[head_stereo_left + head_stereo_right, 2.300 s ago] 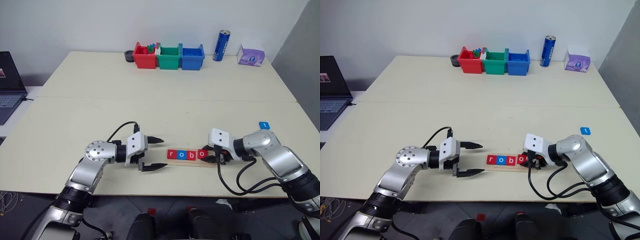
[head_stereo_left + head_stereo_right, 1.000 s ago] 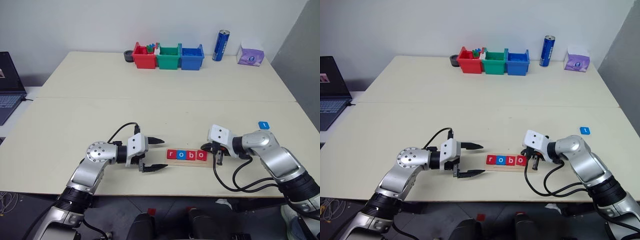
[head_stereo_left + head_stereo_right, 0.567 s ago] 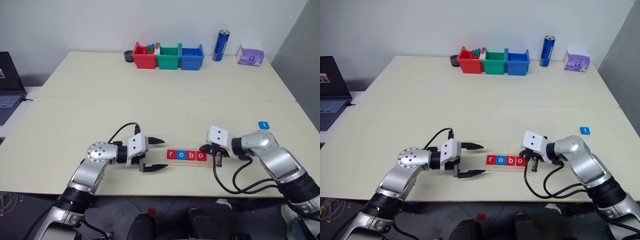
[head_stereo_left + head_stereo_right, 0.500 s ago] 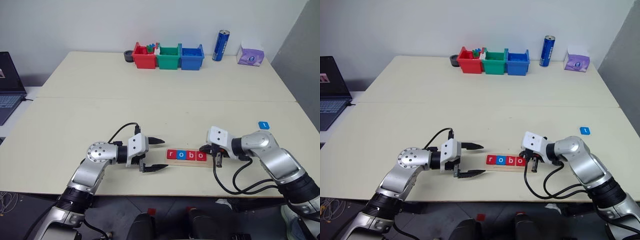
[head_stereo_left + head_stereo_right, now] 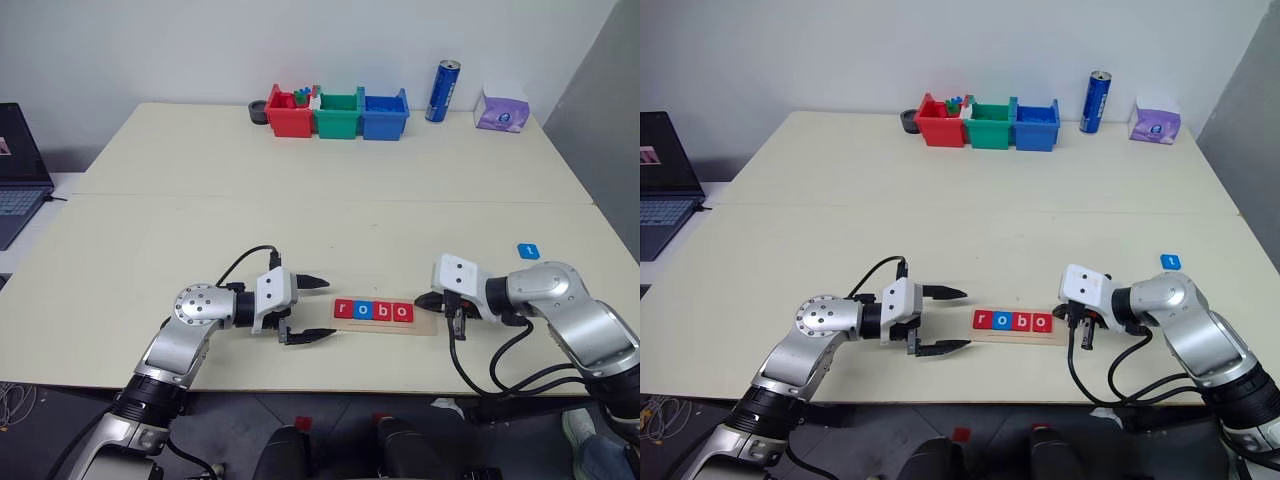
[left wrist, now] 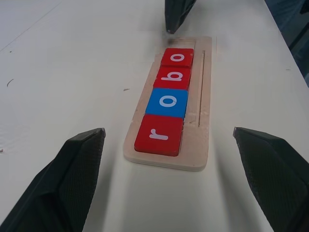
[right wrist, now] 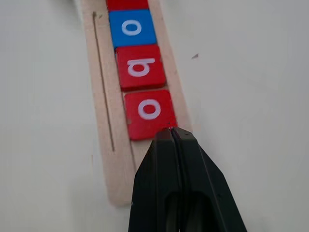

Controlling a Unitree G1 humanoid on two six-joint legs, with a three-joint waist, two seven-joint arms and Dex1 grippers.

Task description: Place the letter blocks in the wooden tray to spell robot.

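Four letter blocks (image 5: 373,311) seated in the wooden tray (image 5: 424,327), reading r-o-b-o; last slot at the 3 o'clock end bare. Fifth block, the blue t (image 5: 528,251), flat on the counter (image 5: 300,220) well apart, toward 2 o'clock from the tray.

Right tool (image 7: 172,137) pinched together on nothing, tip just beside the last red o at the tray's open end. Left tool (image 5: 312,309) spread wide, empty, facing the tray's 9 o'clock end without touching.

Risks, as judged: a stray nudge from the closed right tip could skew the row or slide the light tray; the thin t may slip in a pinch — or land rotated or outside the groove.

Tray's long axis on the 9-to-3 line, parallel to the near counter edge — letters upright toward the robot.
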